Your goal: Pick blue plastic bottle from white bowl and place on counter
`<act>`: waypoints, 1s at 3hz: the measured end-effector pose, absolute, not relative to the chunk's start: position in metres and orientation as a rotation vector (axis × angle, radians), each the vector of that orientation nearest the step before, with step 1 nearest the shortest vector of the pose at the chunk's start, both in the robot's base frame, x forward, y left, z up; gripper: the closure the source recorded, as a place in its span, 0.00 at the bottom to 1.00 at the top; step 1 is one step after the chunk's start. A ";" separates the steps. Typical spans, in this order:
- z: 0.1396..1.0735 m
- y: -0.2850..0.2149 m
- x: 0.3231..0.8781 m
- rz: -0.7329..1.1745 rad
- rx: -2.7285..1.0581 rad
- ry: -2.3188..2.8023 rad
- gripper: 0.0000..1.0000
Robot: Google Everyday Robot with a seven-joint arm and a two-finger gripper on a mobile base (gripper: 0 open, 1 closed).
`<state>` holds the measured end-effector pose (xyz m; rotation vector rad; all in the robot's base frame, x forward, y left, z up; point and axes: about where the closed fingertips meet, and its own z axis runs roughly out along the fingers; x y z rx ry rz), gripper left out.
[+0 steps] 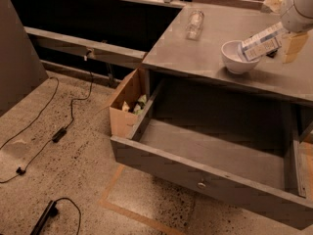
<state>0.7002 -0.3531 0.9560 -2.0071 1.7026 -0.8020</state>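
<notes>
The white bowl [237,58] stands on the grey counter [205,53] near its right side. The blue plastic bottle [259,43] lies tilted with its lower end in the bowl and its upper end rising to the right over the rim. My gripper [285,37] is at the bottle's upper end, at the right edge of the view, and the white arm [299,5] comes down from the top right corner. The contact between gripper and bottle is hidden.
A clear unlabelled glass vessel [194,23] lies on the counter's far left part. The wide grey drawer [210,155] below stands pulled open. An open cardboard box [126,103] sits on the floor to its left. Cables [58,131] trail over the speckled floor.
</notes>
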 end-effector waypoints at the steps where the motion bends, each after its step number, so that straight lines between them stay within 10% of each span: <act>1: 0.951 -0.357 0.711 -0.814 -2.015 1.688 0.18; 3: 0.946 -0.366 0.717 -0.829 -2.050 1.690 0.65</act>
